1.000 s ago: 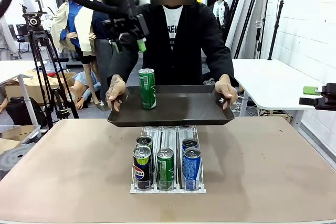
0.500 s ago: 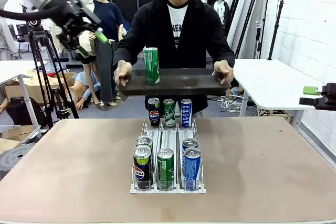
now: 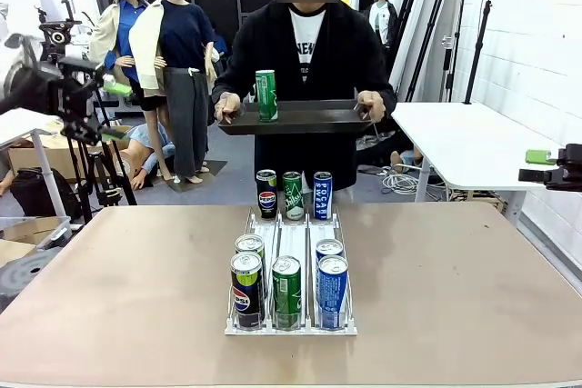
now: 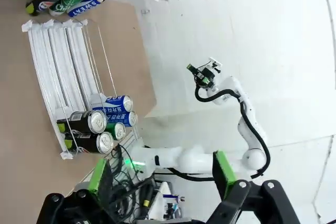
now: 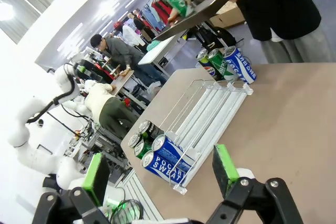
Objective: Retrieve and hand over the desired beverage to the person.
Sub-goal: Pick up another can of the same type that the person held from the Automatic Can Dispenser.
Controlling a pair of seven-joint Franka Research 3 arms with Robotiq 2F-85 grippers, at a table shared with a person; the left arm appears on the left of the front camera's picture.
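The person (image 3: pixel 305 52) stands beyond the far edge of the surface (image 3: pixel 455 288), holding a dark tray (image 3: pixel 300 118) at chest height by both ends, fingers hidden beneath it; a green can (image 3: pixel 265 94) stands upright near the tray's end on the robot's left, its label too small to read; the left gripper (image 4: pixel 160 174) and right gripper (image 5: pixel 160 174) are both spread wide and empty, well apart from the can rack (image 3: pixel 291 233); the front view cuts off the right arm at the edge.

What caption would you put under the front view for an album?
A person holds a dark tray bearing one green can, beyond a table with a rack of drink cans.
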